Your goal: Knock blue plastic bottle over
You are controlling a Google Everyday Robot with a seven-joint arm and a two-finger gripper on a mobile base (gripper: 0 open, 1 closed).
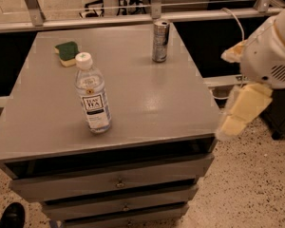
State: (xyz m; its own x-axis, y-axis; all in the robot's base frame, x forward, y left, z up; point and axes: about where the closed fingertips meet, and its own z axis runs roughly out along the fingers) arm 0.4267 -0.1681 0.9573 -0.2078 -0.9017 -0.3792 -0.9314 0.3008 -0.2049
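The blue plastic bottle (92,96) stands upright on the grey table top (142,99), left of centre near the front edge. It is clear with a white screw cap and a white label with a dark square logo. My gripper (241,109), cream-coloured on a white arm, hangs off the table's right edge near the front right corner. It is well to the right of the bottle and touches nothing.
A silver can (160,41) stands upright at the back right of the table. A green and yellow sponge (67,52) lies at the back left. Drawers (118,182) run below the top. A metal rail (109,20) runs behind the table. A dark shoe (9,216) is on the floor at lower left.
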